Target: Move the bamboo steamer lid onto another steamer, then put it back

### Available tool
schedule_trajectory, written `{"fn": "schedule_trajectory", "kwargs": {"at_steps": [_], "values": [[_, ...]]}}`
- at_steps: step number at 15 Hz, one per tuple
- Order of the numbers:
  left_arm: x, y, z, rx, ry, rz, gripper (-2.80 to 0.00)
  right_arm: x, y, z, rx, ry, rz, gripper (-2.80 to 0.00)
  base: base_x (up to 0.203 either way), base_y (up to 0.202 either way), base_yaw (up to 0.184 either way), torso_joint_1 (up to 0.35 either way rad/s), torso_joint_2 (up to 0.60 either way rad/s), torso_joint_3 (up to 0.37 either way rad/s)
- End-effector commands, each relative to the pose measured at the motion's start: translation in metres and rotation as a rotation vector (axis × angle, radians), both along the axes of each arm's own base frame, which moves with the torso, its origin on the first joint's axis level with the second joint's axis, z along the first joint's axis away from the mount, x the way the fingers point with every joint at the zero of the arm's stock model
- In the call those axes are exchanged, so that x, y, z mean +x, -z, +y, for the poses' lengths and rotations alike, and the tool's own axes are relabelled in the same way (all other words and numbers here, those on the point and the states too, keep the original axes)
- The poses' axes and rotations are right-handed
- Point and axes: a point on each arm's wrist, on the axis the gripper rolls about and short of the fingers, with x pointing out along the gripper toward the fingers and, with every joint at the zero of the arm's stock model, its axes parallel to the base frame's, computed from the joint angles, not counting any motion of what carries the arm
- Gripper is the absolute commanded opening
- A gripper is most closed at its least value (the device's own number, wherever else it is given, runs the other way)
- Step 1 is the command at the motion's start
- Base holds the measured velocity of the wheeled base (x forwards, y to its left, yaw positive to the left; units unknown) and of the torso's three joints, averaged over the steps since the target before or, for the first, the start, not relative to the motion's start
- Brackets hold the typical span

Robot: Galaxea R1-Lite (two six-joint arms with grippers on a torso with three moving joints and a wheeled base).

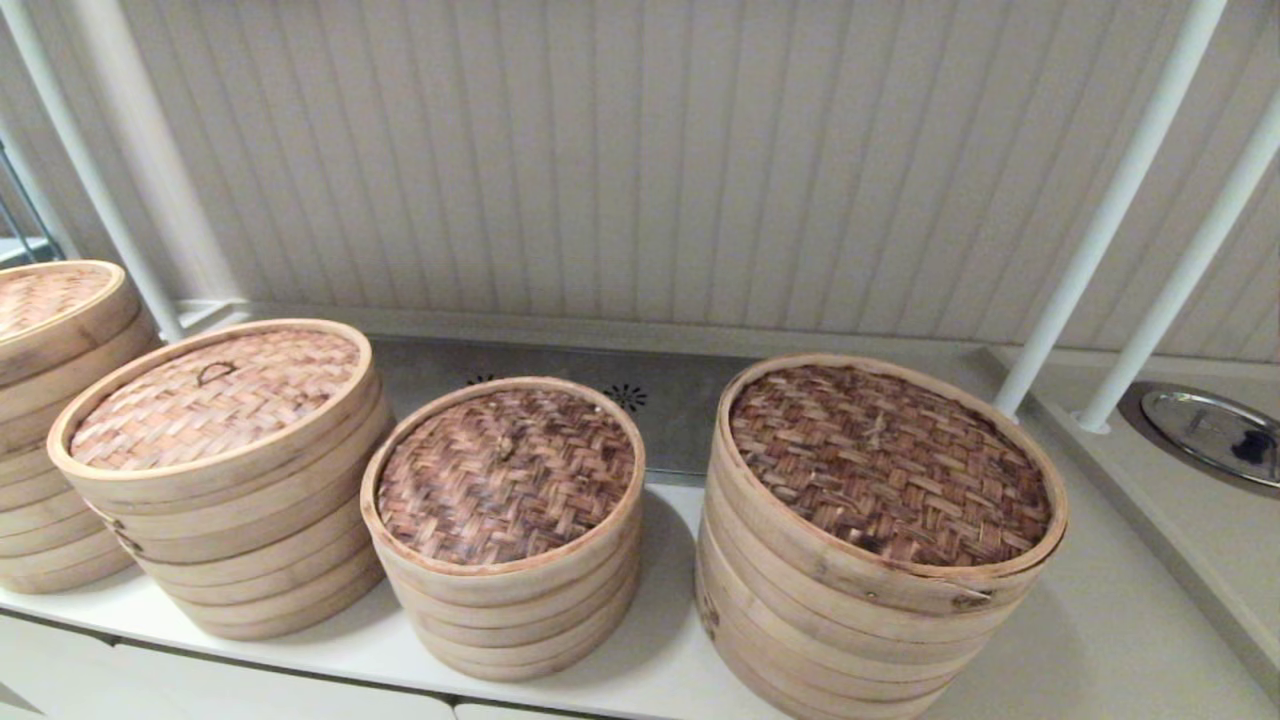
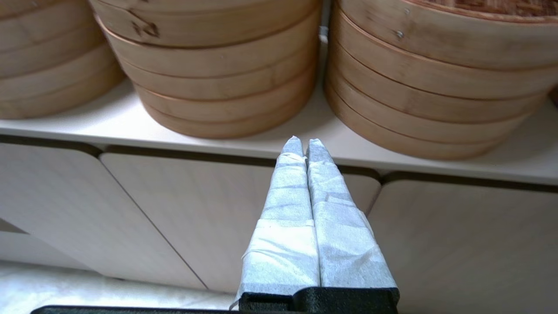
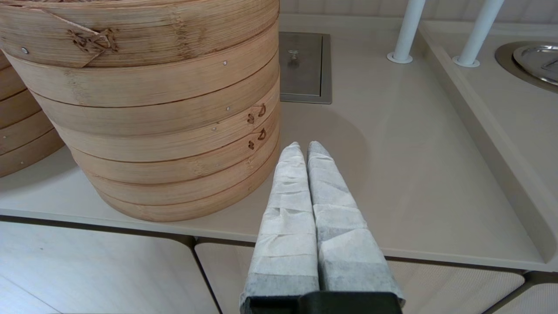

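The bamboo steamer lid (image 1: 215,400), light tan with a small dark loop handle, sits on the second steamer from the left. To its right stands the smallest steamer (image 1: 505,480) with a dark mottled woven top. Neither gripper shows in the head view. My left gripper (image 2: 305,141) is shut and empty. It hangs below the counter's front edge, pointing at the gap between the tan-lidded steamer's side (image 2: 218,74) and the smallest steamer's side (image 2: 436,87). My right gripper (image 3: 304,145) is shut and empty at the counter's front edge, beside the wide steamer (image 3: 152,109).
The wide, tall dark-weave steamer (image 1: 885,470) stands on the right, and another steamer stack (image 1: 50,340) at the far left. White poles (image 1: 1110,210) rise at the back right beside a steel round lid (image 1: 1210,430). A steel hatch (image 3: 303,65) lies in the counter, with cabinet doors (image 2: 174,209) below.
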Motion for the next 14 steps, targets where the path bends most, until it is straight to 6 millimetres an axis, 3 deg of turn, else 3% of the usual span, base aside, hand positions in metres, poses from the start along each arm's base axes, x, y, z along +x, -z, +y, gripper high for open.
{"fn": "schedule_trajectory", "kwargs": {"at_steps": [1, 14], "values": [[-0.001, 0.005, 0.000, 0.003, -0.001, 0.009, -2.80, 0.000, 0.000, 0.000, 0.000, 0.000, 0.000, -2.80, 0.000, 0.000, 0.000, 0.000, 0.00, 0.000], [-0.014, 0.012, 0.001, 0.014, -0.025, -0.071, -2.80, 0.000, 0.000, 0.000, 0.000, 0.000, 0.000, -2.80, 0.000, 0.000, 0.000, 0.000, 0.00, 0.000]]}}
